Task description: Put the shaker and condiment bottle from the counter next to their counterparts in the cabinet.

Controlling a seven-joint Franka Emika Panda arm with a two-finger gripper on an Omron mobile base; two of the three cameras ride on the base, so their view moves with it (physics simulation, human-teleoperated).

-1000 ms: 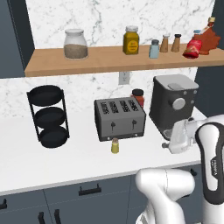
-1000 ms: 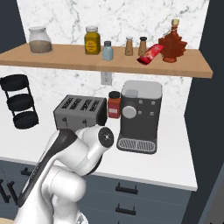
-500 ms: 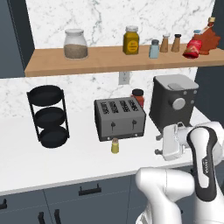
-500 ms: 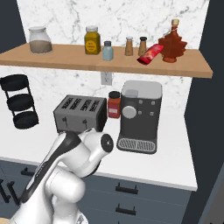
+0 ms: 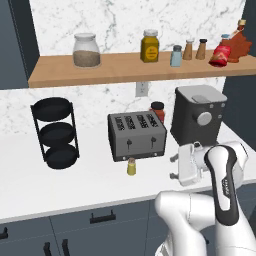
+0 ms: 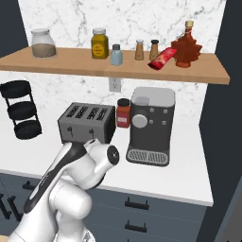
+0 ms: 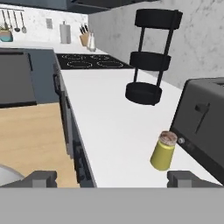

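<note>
The counter [image 5: 75,187] has lots of bare room in front of the toaster [image 5: 137,135], apart from the little shaker [image 5: 131,166] just beside its front. The black rack [image 5: 55,132] blocks the far left. The coffee machine [image 5: 196,114] blocks the right, with the red bottle [image 5: 157,111] tucked behind the toaster.

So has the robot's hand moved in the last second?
Yes. In the left base view the gripper has moved left from in front of the coffee machine toward the shaker.
</note>
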